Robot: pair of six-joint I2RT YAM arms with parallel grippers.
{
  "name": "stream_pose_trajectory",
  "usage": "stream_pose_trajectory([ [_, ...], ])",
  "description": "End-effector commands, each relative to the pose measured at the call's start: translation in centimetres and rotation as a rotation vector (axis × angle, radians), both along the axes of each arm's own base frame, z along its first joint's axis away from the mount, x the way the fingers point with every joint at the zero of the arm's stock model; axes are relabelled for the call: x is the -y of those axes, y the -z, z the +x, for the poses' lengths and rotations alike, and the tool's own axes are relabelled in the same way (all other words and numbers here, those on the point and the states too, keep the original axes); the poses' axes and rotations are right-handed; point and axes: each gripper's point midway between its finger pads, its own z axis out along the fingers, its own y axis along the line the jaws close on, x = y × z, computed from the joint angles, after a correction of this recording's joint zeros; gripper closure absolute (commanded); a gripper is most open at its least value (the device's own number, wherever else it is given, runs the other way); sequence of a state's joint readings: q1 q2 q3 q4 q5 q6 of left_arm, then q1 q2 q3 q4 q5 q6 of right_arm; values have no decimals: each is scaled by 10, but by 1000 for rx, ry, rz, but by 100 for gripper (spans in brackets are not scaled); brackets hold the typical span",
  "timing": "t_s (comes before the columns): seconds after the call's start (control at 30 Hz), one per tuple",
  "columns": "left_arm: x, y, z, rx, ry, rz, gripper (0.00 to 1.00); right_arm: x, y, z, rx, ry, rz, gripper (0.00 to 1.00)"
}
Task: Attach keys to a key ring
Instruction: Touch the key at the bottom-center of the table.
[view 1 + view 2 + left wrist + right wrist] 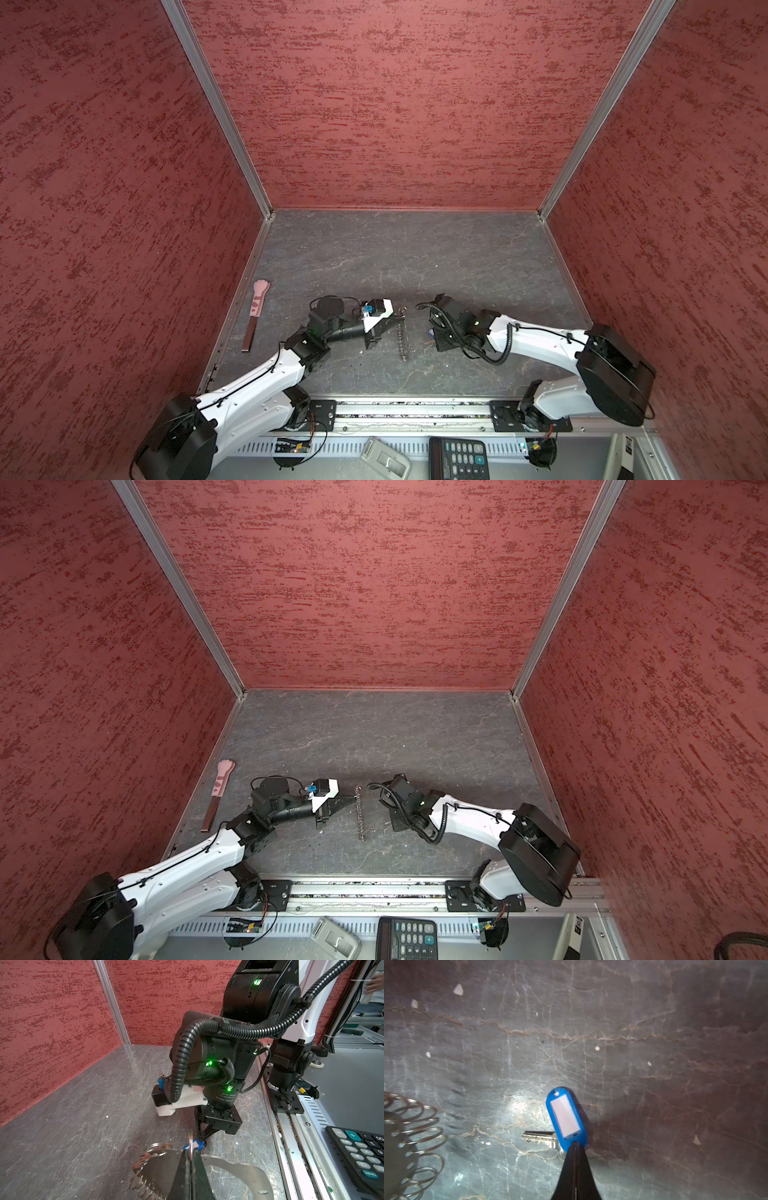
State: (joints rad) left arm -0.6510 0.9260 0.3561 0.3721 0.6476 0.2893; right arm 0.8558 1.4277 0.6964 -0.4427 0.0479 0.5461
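The key ring [234,1169] is a thin grey curved plate edged with a row of silver wire rings [403,332] [360,812] [419,1132]. My left gripper [190,1156] [397,319] is shut on one upright silver ring at the plate's edge. Just beyond it, my right gripper [575,1144] [202,1142] is shut above one end of the keys' blue tag [565,1118] [194,1147], which has a pale label face. The hole at the tag's far end looks empty. A silver key [539,1138] lies on the table beside the tag. The two grippers face each other across the ring row.
A pink paw-tipped stick [255,311] lies by the left wall. Red walls close in the dark stone-patterned table [415,257] on three sides. A calculator [459,457] [361,1157] and a grey device [384,457] sit in front of the rail.
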Motion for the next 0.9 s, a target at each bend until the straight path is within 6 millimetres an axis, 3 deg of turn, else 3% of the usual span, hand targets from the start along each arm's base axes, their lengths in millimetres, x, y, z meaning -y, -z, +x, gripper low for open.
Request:
stream_pose_trajectory([
  [0.0,1,-4,0,30,3,-6,100,4,4,-4,-18,9,-20,96],
  [0.3,2,-4,0,30,2,-4,100,0,-12,1,-2,9,-16,76],
  [0.6,1,-4,1,30,-3,-4,100,0,-30,3,14,33,-1,74],
  [0.87,1,-4,1,30,-5,-3,100,7,-22,-1,-35,43,-56,82],
])
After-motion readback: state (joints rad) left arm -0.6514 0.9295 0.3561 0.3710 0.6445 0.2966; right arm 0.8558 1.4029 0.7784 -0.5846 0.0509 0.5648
